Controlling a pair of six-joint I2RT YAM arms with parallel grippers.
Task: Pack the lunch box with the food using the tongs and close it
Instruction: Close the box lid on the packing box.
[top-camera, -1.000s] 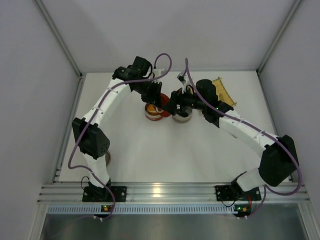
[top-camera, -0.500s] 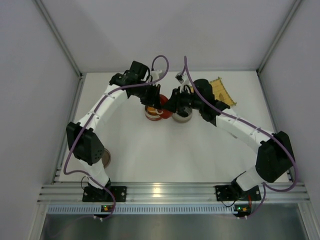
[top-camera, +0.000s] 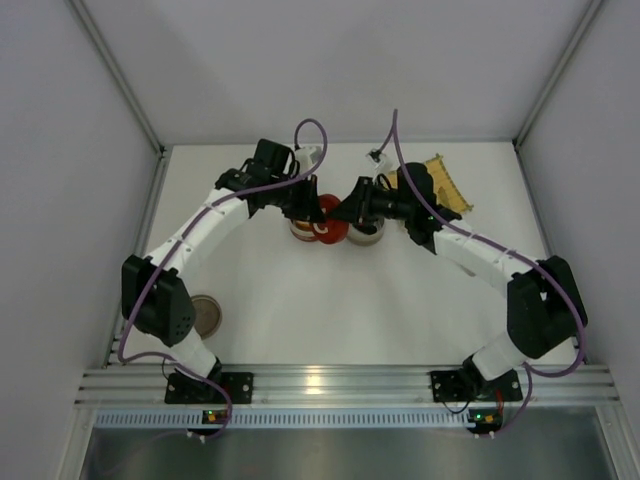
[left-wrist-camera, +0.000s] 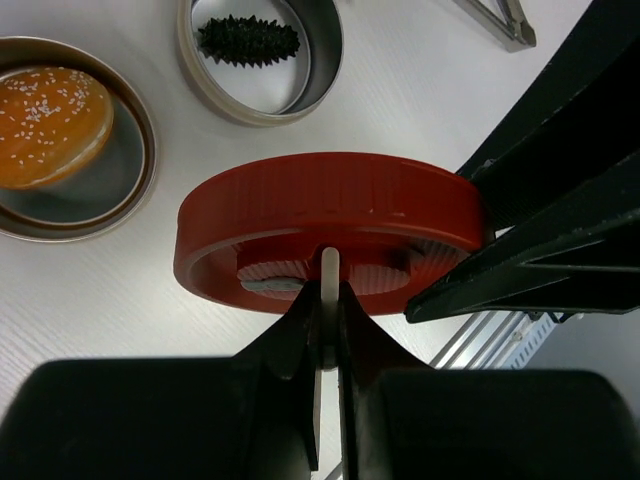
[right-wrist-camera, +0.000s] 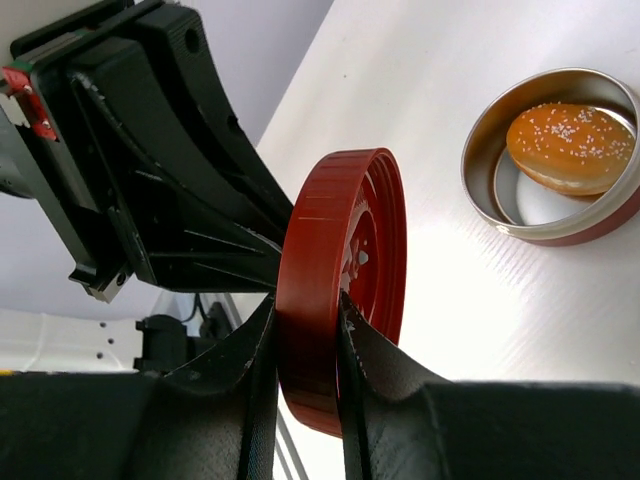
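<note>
Red plastic is what both grippers pinch: the round lid hangs in the air between them. The left gripper is squeezed tight on a thin rib under the lid. The right gripper presses its two fingers on the lid's rim, one on each side. It looks like one arm is passing the lid to the other. The food is already in the lunch box. In the left wrist view the orange bun sits in one round tin, at about 10 o'clock from the lid. The little dark piece lies in a second tin at 12 o'clock, its long side running from 9 to 3. The tins stand side by side, not stacked. The tongs lie on the table at 1 o'clock with no gripper on them. Only one end shows, so it is not clear if they are spread or pressed together. From above, the lid hangs about over the gap between the tins, so both arms are equally near. The lid looks tipped on its edge, so it likely has to be laid flat before it goes down. There is bare table at 6 o'clock, and the yellow mat lies at 2 o'clock, apart from the tins.
</note>
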